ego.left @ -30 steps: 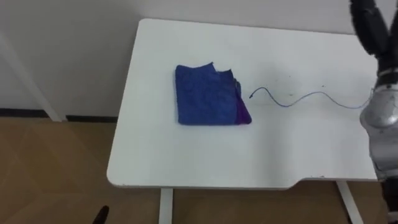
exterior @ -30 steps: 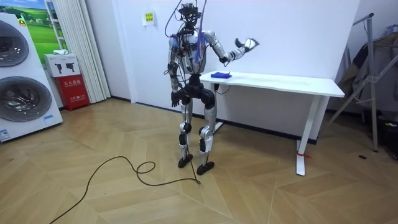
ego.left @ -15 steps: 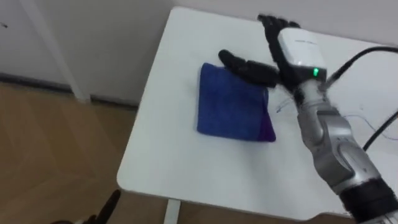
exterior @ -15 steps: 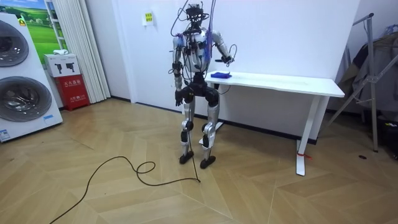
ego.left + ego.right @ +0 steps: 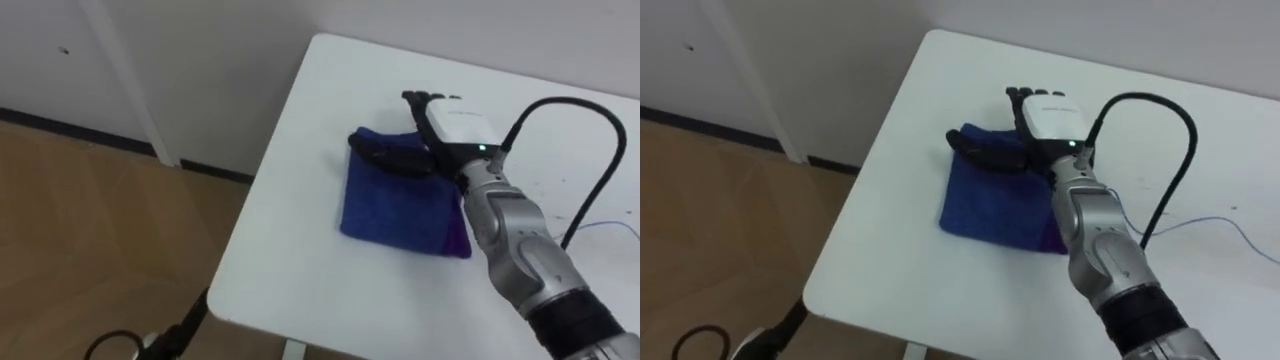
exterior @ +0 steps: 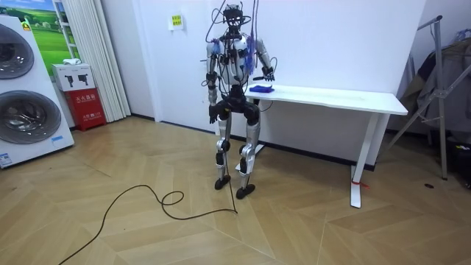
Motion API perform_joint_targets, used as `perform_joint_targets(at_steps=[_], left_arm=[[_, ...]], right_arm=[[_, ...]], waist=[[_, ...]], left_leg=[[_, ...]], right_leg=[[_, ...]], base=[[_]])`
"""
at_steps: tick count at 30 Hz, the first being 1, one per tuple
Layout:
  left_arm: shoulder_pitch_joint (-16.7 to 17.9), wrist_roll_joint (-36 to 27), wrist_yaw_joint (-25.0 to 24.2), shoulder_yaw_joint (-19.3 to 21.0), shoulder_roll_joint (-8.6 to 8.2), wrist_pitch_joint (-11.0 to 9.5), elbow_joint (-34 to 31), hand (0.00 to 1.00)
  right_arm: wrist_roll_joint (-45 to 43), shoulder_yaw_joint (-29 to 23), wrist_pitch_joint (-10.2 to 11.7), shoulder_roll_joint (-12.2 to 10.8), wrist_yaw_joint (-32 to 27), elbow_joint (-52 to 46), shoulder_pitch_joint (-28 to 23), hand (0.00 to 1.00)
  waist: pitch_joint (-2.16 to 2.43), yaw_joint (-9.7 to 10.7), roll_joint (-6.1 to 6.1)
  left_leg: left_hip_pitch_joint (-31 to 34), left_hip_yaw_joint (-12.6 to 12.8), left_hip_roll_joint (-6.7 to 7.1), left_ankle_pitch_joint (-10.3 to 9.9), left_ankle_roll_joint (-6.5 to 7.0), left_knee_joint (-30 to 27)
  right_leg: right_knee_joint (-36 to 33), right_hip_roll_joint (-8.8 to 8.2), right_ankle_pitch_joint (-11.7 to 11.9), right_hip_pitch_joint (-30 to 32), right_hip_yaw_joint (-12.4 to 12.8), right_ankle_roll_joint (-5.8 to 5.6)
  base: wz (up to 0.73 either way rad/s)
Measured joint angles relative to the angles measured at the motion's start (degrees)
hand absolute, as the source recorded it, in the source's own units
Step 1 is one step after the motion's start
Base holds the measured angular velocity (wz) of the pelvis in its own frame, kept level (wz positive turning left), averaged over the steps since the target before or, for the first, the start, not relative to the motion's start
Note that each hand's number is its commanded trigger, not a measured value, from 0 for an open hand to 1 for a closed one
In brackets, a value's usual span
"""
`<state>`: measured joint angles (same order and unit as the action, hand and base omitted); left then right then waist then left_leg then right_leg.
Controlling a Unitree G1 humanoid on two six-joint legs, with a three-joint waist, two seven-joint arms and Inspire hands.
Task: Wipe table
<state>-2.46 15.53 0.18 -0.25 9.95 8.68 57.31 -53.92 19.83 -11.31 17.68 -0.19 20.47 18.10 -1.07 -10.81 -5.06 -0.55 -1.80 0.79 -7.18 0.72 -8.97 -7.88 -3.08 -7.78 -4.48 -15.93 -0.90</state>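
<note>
Lowered toward the folded blue cloth (image 5: 395, 205) since a moment ago, the right hand (image 5: 452, 128) reaches over its far edge. Its fingers (image 5: 1025, 98) are straight and side by side, and the thumb stretches across the cloth. The cloth lies by the table's (image 5: 290, 270) left edge, toward the far-left corner.

A white table (image 6: 331, 96) stands against a plain white wall (image 6: 331, 44), on a light herringbone wood floor (image 6: 147, 228). Well to the room view's left of the table are a pale curtain (image 6: 88, 44), a small red cabinet (image 6: 88, 107) and a washing machine (image 6: 22, 110). A metal rack (image 6: 440, 88) stands to its right.
</note>
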Motion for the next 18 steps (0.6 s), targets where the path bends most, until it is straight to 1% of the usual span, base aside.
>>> perform_joint_targets(at_steps=[2, 7, 9, 10, 11, 12, 14, 16, 17, 18], left_arm=[[0.07, -0.21, 0.18, -0.01, 0.01, 0.01, 0.39, 0.0], [0.79, -0.28, 0.4, -0.15, 0.04, 0.0, 0.83, 0.0], [0.98, -0.27, 0.4, -0.18, 0.04, 0.0, 0.83, 0.0], [0.98, -0.27, 0.4, -0.18, 0.03, -0.01, 0.78, 0.0], [0.97, -0.13, 0.4, -0.14, 0.02, -0.05, 0.6, 0.0], [0.98, -0.13, 0.39, -0.04, 0.02, -0.07, 0.53, 0.0], [1.2, 0.01, 0.39, 0.01, 0.04, -0.07, 0.53, 0.0], [1.43, -0.07, 0.39, -0.06, 0.03, -0.12, 0.54, 0.0], [1.53, -0.18, 0.39, -0.1, 0.03, -0.27, 0.53, 0.0], [1.51, -0.3, 0.39, -0.17, 0.04, -0.36, 0.53, 0.0]], right_arm=[[0.07, 0.0, -0.01, -0.08, 0.03, 1.56, -1.67, 0.0], [-0.05, -0.32, 0.23, 0.03, 0.01, 1.58, -2.61, 0.0], [-0.31, -0.49, 0.21, 0.02, 0.02, 1.35, -2.66, 0.0], [-0.87, -1.0, 0.15, -0.07, 0.02, 0.5, -3.23, 0.0], [-1.92, -1.69, 0.11, -0.07, 0.04, -1.11, -4.49, 0.0], [-2.6, -2.09, 0.21, -0.15, 0.04, -1.97, -5.3, 0.0], [-3.08, -3.17, 0.67, -0.34, 0.14, -4.72, -8.07, 0.0], [-3.11, -3.2, 0.84, -0.38, 0.16, -6.11, -9.35, 0.0], [-3.11, -3.21, 0.86, -0.39, 0.16, -7.11, -10.5, 0.0], [-3.11, -3.21, 0.84, -0.39, 0.17, -7.75, -11.14, 0.0]], waist=[[0.0, 0.58, 0.01], [0.02, 2.05, -0.04], [0.04, 2.72, -0.07], [0.05, 2.86, -0.05], [0.12, 3.04, 0.04], [0.15, 3.01, 0.0], [0.32, 2.87, 0.03], [0.49, 3.05, 0.3], [0.73, 3.24, 0.36], [0.84, 3.29, 0.35]], left_leg=[[-0.42, 0.13, -0.01, 0.0, 0.0, 0.16], [-0.45, 0.37, 0.3, -0.04, 0.06, 0.47], [-0.42, 0.41, 0.45, -0.14, 0.23, 0.47], [-0.41, 0.42, 0.49, -0.4, 0.64, 0.47], [-0.41, 0.58, 0.4, -1.0, 1.08, 0.47], [-0.41, 0.73, 0.43, -1.15, 1.16, 0.47], [-0.74, 1.22, 0.67, -1.2, 1.29, 0.26], [-1.12, 1.49, 0.8, -1.17, 1.39, 0.2], [-1.2, 1.49, 0.88, -1.15, 1.44, 0.06], [-1.21, 1.48, 0.9, -1.15, 1.45, -0.02]], right_leg=[[0.01, -0.11, -0.06, -0.54, -0.08, -0.1], [-0.01, -0.45, -0.2, -0.38, 0.0, -0.29], [0.0, -0.56, -0.24, -0.37, 0.02, -0.35], [0.0, -0.54, -0.35, -0.34, 0.1, -0.5], [0.01, -0.43, -0.56, -0.3, 0.12, -0.51], [0.01, -0.46, -0.63, -0.31, 0.13, -0.5], [-0.3, -0.76, -0.63, -0.44, 0.21, -0.5], [-0.8, -0.94, -0.62, -0.47, 0.36, -0.5], [-0.9, -1.04, -0.62, -0.64, 0.33, -0.5], [-0.92, -1.06, -0.62, -0.65, 0.32, -0.5]], base=[[0.11], [-0.01], [0.0], [0.0], [0.0], [-0.06], [-0.11], [-0.1], [-0.06], [-0.03]])
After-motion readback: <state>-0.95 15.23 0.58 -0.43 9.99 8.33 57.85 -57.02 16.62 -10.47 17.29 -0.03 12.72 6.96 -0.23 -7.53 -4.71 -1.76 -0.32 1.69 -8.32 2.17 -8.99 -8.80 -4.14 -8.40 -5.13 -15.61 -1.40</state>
